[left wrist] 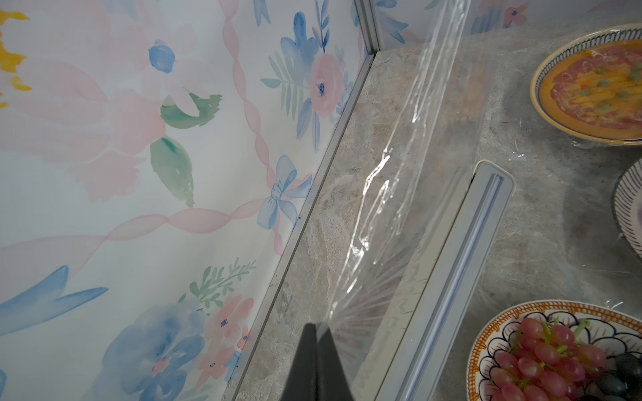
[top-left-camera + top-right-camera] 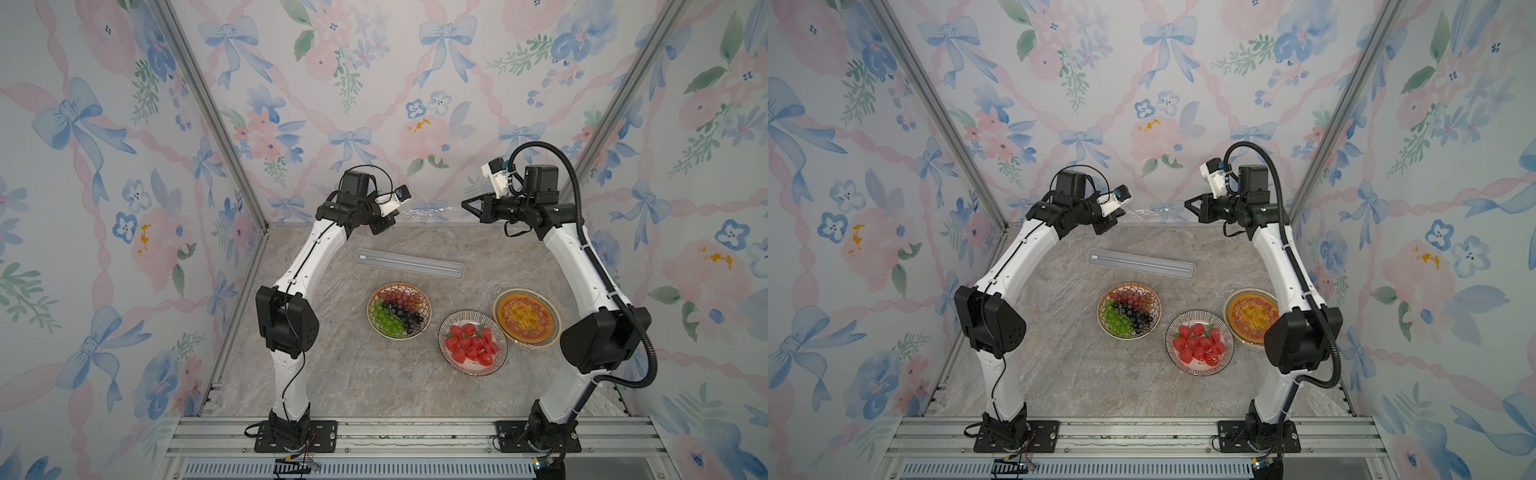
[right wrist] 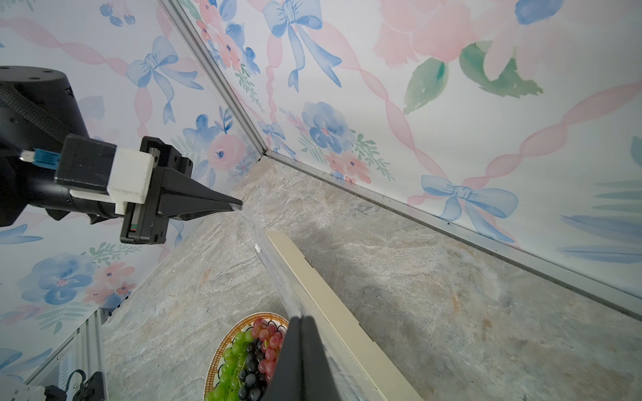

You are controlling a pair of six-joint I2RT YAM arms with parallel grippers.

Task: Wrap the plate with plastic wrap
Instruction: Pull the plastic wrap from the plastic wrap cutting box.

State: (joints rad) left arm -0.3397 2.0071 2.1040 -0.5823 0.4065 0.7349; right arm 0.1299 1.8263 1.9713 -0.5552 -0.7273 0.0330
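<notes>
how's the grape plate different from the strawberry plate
The grape plate holds green, dark and red grapes; the strawberry plate holds red strawberries. The grape plate's rim is orange with scallops; the strawberry plate's is dark-striped. The grape plate lies nearer the long box. Both are round, on the table.

we show wallpaper (image 2: 374, 83) with blue bows, pink ribbons and flowers; a grey-beige marbled tabletop (image 2: 353, 374); a cream box (image 3: 319, 295); clear glossy plastic wrap (image 1: 410, 173); an orange-rimmed grape plate (image 2: 423, 302); a black-striped strawberry plate (image 2: 471, 370).

No text, label or number is legible anywhere
</notes>
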